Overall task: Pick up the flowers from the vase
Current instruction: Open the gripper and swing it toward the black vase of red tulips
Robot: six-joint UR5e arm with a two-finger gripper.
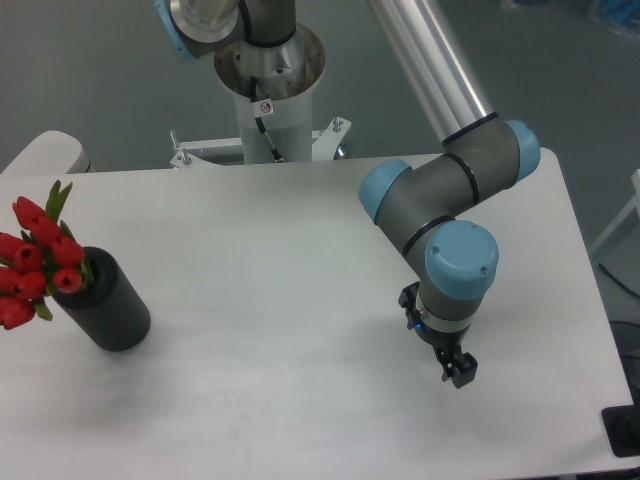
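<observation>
At left, red tulip flowers point(38, 258) in black vase point(110, 302), tool point(458, 372) state unclear

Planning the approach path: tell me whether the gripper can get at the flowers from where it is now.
Probably yes. The gripper hangs far right of the flowers, which stick out of the vase unobstructed, with only bare table between them.

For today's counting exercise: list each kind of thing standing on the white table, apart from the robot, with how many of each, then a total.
Vase: 1
Bunch of flowers, standing in the vase: 1
Total: 2
</observation>
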